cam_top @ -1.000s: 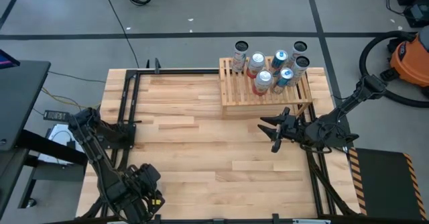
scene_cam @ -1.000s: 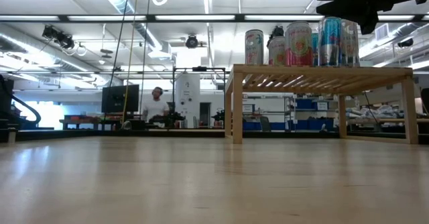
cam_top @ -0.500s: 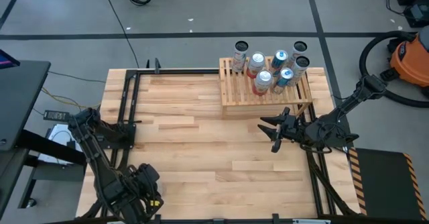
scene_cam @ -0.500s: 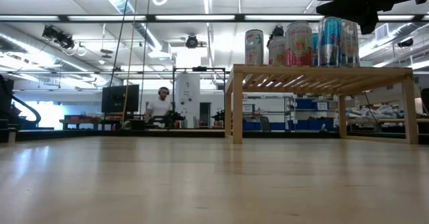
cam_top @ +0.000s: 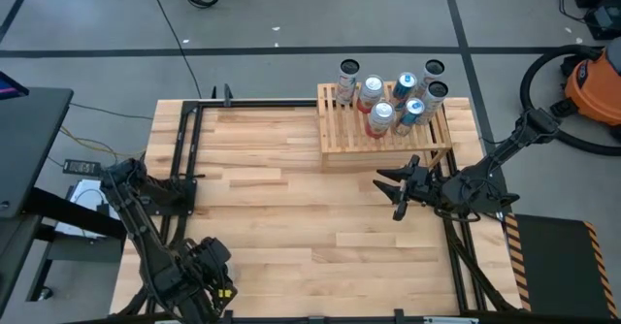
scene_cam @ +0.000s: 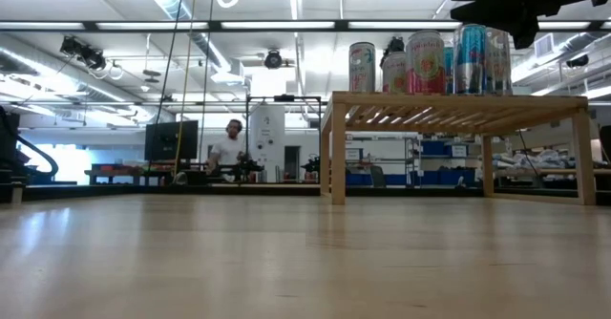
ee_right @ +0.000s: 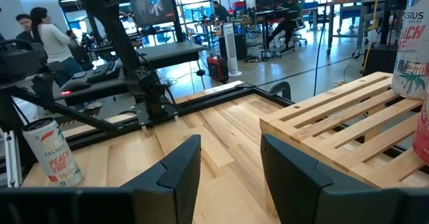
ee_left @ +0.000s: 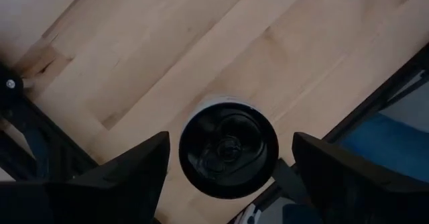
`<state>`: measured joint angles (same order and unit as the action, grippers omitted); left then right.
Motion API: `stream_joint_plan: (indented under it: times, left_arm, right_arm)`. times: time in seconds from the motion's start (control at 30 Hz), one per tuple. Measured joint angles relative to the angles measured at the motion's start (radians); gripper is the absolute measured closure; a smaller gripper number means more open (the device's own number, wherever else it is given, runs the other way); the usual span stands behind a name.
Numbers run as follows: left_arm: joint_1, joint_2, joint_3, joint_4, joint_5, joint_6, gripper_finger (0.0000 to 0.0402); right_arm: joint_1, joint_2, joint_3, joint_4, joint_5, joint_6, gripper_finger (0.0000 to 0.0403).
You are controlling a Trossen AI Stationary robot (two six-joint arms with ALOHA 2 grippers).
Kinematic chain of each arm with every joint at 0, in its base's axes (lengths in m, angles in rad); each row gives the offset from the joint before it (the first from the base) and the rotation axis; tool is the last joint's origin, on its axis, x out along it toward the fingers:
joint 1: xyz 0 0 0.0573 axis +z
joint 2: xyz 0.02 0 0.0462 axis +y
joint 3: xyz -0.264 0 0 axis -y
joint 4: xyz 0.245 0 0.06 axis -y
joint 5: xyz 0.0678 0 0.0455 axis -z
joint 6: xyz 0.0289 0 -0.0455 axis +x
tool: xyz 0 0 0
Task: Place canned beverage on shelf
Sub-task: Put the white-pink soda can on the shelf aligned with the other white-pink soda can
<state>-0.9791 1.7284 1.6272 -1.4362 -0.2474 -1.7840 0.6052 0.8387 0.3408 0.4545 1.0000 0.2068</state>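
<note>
Both arms have held still this past second: the left gripper (cam_top: 210,265) waits near-left with jaws wide, the right gripper (cam_top: 398,190) hangs part open and empty just before the far-right shelf (cam_top: 340,135), where several cans (cam_top: 381,116) stand, so placement looks finished.

Background person (scene_cam: 229,147) shifted slightly right; arms, cans unchanged.

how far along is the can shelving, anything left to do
Done: several cans stand upright on the shelf. In hand: nothing; the right gripper is part open and empty just in front of the shelf, and the left gripper waits open at the table's near left. Possibly left: the right wrist view shows one Celsius can standing off the shelf.
</note>
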Motion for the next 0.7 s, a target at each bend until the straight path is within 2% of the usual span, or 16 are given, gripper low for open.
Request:
stream_joint_plan:
  times: [0.7]
  left_arm:
    - [0.013,0.065,0.0,0.0,0.017,0.016,0.0086]
  right_arm:
    - [0.0,0.0,0.0,0.0,0.0,0.0,0.0237]
